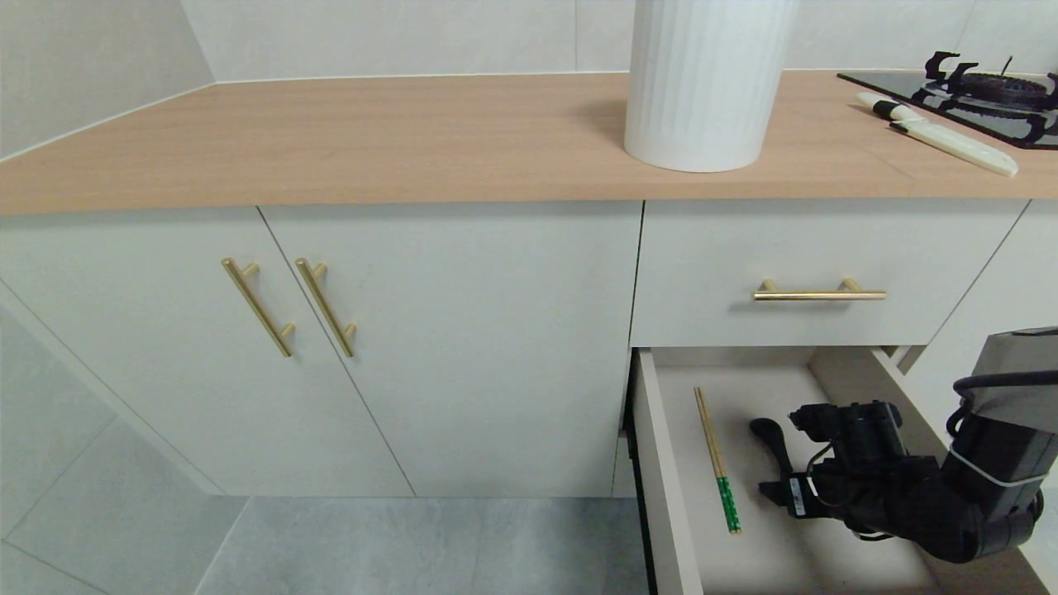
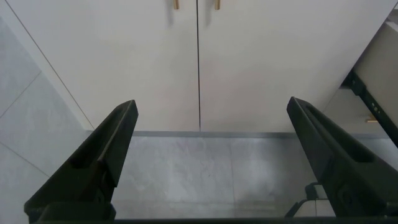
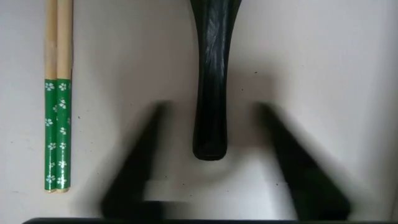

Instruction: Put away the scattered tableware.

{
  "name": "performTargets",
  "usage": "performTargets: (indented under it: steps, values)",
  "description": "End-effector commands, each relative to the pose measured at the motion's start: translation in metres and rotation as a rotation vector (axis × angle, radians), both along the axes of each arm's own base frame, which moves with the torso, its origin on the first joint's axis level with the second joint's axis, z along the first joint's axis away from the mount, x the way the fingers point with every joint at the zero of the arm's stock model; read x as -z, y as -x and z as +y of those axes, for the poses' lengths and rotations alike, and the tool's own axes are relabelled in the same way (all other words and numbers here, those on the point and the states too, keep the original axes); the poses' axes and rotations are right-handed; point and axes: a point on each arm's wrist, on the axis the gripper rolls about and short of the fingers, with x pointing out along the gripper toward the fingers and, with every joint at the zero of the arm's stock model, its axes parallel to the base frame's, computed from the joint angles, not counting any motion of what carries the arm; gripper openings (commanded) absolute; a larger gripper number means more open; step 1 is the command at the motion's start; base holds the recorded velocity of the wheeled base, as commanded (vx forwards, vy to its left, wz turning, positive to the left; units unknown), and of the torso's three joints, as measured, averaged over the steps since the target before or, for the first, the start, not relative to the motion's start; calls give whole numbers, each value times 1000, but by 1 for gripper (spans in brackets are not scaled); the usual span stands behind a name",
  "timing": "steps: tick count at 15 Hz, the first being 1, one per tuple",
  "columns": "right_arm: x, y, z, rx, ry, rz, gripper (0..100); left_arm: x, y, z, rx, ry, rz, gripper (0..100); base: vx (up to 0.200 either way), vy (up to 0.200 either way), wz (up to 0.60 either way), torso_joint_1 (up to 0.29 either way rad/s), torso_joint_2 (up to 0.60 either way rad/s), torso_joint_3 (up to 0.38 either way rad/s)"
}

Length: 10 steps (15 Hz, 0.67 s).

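The left gripper [image 2: 211,111] is released, its two dark fingers [image 2: 102,158] spread wide. It is held low over the grey tiled floor [image 2: 186,165], facing the pair of white cabinet doors [image 1: 347,347]. It holds nothing.

The two doors sit under the light wooden countertop [image 1: 372,140]. Each carries a slim gold bar handle [image 1: 256,306], and the two handles lie just beside the seam between the doors.

A tall white ribbed cylindrical container [image 1: 702,83] stands upright on the countertop, above the drawer stack. The upper white drawer [image 1: 826,248] is closed and has a horizontal gold handle [image 1: 818,293]. The lower white drawer [image 1: 657,463] is pulled out.

Task items: a pair of wooden chopsticks with green flower-patterned ends [image 1: 716,463] lies flat on the drawer floor toward its left wall, the two sticks side by side and touching. A black glossy long-handled utensil [image 1: 770,442] lies near them on the right, apart from them.

The right gripper [image 3: 211,118] is inside the open drawer, released. Its fingers [image 3: 137,174] stand one on each side of the narrow end of the black handle without touching it.

A white-handled knife with a cream blade [image 1: 938,132] lies on the countertop at the far right, just beside a black gas hob [image 1: 984,91].
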Motion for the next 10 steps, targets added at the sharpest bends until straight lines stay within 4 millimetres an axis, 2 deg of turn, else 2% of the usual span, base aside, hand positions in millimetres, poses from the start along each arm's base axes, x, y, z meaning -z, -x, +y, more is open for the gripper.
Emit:
performTargets:
  steps: [1, 2, 4, 7, 10]
  values:
    - [-9, 2, 0, -2, -3, -23, 100, 0, 0, 0, -1, -1, 0, 100, 0, 0, 0, 0, 0, 0]
    - [-19, 6, -1, -2, -5, -48, 100, 0, 0, 0, -1, 0, 0, 100, 0, 0, 0, 0, 0, 0]
    - [-73, 27, -5, -1, -24, -181, 100, 0, 0, 0, -1, 0, 0, 100, 0, 0, 0, 0, 0, 0]
    - [-127, 64, -12, -1, -35, -234, 100, 0, 0, 0, -1, 0, -1, 100, 0, 0, 0, 0, 0, 0]
    - [-157, 96, -14, -18, -41, -234, 100, 0, 0, 0, -1, 0, 0, 100, 0, 0, 0, 0, 0, 0]
